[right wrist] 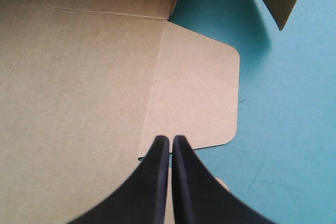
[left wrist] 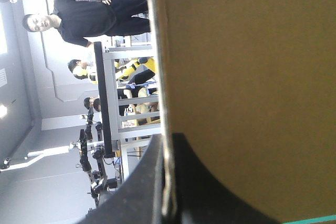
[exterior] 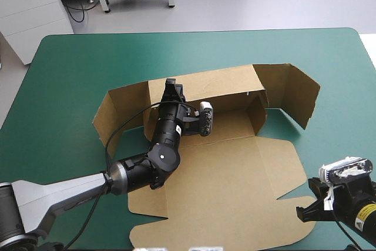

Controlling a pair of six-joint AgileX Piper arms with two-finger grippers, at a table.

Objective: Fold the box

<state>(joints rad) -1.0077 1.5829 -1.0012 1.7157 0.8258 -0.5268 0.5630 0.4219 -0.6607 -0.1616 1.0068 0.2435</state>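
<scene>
The box [exterior: 235, 186] was a plain, even brown all over. Its flat panel toward the table's near edge was a shade lighter than the raised walls, which went darker where they stood in shadow. The table's cover [exterior: 70, 86] was a solid teal-green, dimmed only by the box's shadow near the far right flap. The fingers of the left gripper [exterior: 171, 85] and the right gripper [right wrist: 170, 141] were matt black. The left arm [exterior: 147, 166] was black, turning grey toward the near left corner.

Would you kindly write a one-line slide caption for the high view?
Left pincer shut on the raised far wall of the brown box; right pincer, shut, at its flat near-right edge.
</scene>
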